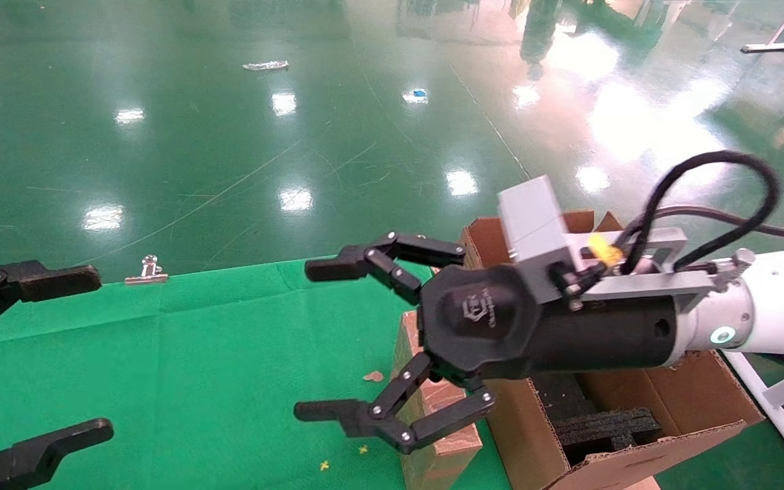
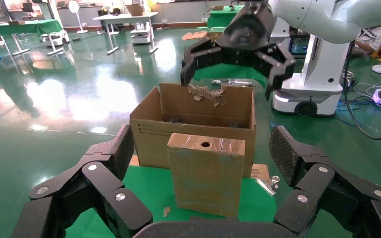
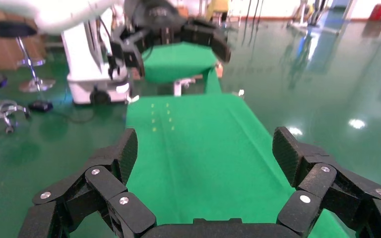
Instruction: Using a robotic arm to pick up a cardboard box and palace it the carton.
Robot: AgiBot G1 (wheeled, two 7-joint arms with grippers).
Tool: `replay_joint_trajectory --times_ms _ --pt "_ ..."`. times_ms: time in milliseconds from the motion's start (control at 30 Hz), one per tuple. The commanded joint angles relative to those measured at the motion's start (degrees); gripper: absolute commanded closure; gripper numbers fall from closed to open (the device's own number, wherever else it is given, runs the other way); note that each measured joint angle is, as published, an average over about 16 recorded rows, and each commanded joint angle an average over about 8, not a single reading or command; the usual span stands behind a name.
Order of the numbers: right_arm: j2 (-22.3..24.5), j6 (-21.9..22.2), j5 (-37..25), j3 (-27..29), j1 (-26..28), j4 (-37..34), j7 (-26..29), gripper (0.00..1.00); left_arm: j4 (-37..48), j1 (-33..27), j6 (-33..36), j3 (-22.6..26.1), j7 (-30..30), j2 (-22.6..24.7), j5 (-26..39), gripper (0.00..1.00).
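**Brown box upright on the green cloth, right gripper spread above it**

Brown and glossy with tape, the cardboard box (image 1: pixel 433 435) stands upright on the green cloth (image 1: pixel 194 367), just beside the near wall of the carton (image 1: pixel 671 408). In the left wrist view the cardboard box (image 2: pixel 207 173) shows a round hole in its top face, and the carton (image 2: pixel 193 124) rises directly behind it with a ragged, torn edge along its far flap. Black foam inserts (image 1: pixel 603 425) lie inside the carton.

The right gripper (image 1: pixel 320 340) of the white-tubed robotic arm (image 1: pixel 773 306) hangs above the table edge, over the cardboard box and the carton's left wall, with its fingers (image 1: pixel 365 262) spread wide and nothing between them. A grey camera block (image 1: pixel 535 224) sits on top of the gripper body, and a black cable (image 1: pixel 719 184) loops above the wrist. From its own wrist camera, the right gripper (image 3: pixel 206 148) looks out along the length of the green cloth, fingers wide apart.

The left gripper (image 1: pixel 72 350) rests at the left edge of the table, fingers also wide open and empty (its wrist camera faces the cardboard box squarely across the cloth). A silver binder clip (image 1: pixel 148 271) clamps the cloth at the far table edge, and a small scrap of cardboard (image 1: pixel 373 376) lies on the cloth near the box. Around the table spreads a shiny green floor (image 1: pixel 229 136).
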Motion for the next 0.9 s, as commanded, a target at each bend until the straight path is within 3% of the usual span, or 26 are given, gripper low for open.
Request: replay_joint_trajectory --times_ms 33,333,533,700,900 --pt "0.1 0.3 -1.3 -0.6 0.4 0.8 0.5 0.00 0.0 0.0 0.0 0.0 0.0 0.0 0.0 0.00" --pt "-5.4 -2.0 -22.1 -12.3 11.3 2.0 10.2 0.00 0.0 0.0 0.0 0.1 0.0 0.0 0.0 0.00" --pt "-9.8 -4.1 -34.5 -20.7 19.6 2.3 13.9 0.00 0.0 0.0 0.0 0.1 0.0 0.0 0.0 0.00" --pt "-11.6 -5.1 -39.3 -27.7 27.8 2.4 16.6 0.00 0.0 0.0 0.0 0.1 0.1 0.0 -0.1 0.00" --pt "-12.2 -5.7 -39.8 -38.2 40.1 2.5 19.9 0.00 0.0 0.0 0.0 0.1 0.1 0.0 -0.1 0.00"
